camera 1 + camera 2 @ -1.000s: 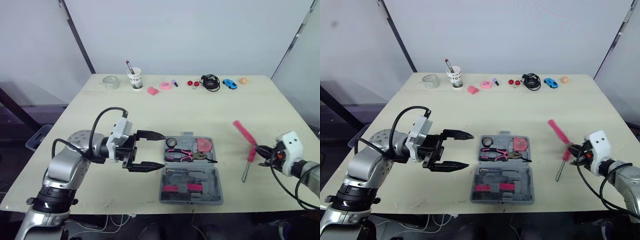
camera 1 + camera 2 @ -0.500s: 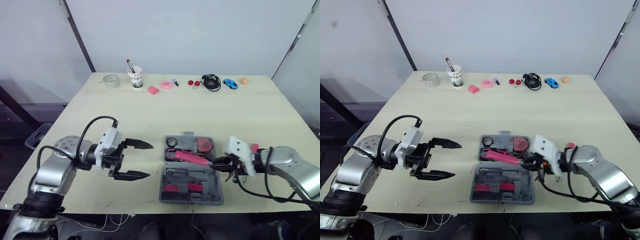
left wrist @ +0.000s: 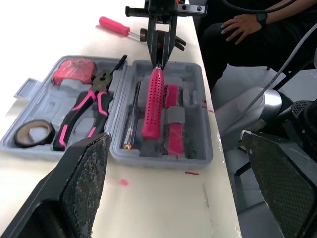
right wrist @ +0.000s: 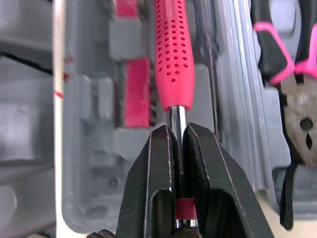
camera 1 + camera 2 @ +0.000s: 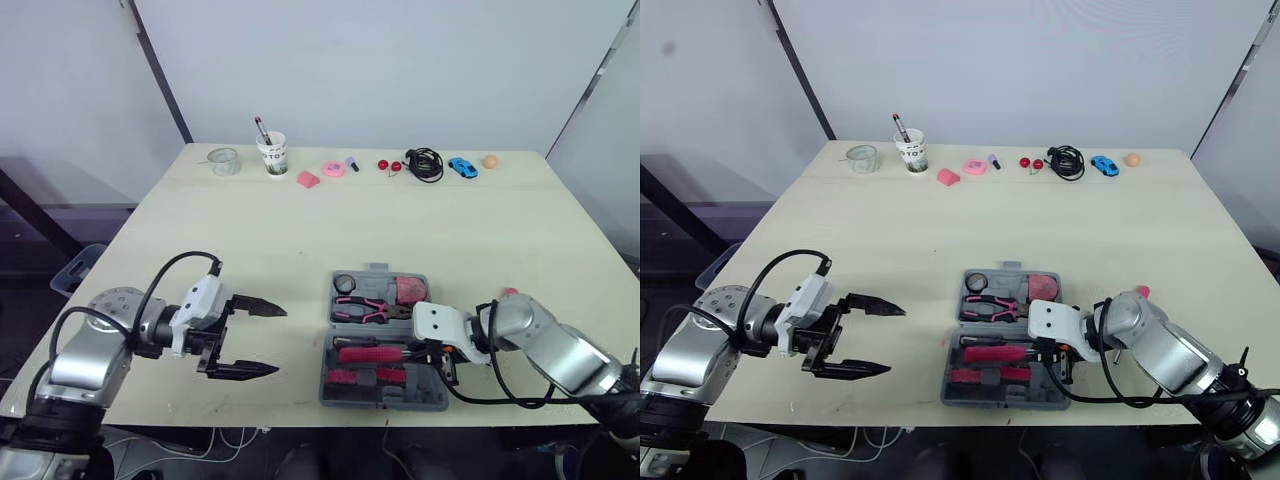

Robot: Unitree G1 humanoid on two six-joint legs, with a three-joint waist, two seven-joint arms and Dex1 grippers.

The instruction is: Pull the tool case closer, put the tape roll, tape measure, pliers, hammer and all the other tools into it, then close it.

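Note:
The grey tool case lies open near the table's front edge. Its far half holds the tape roll, pink-handled pliers and red tape measure. My right gripper is shut on the steel shaft of the hammer, whose pink handle lies over the near half, beside a thin screwdriver. My left gripper stands open, left of the case and apart from it. A pink-handled screwdriver lies on the table right of the case.
Along the back edge stand a glass, a paper cup with a pen, pink bits, a black cable, a blue toy car and an orange ball. A person's hand is beyond the table's front edge.
My right gripper carried the hammer from the table's right side to the case, then lowered it over the near half. My left gripper drew back to the left, still open.

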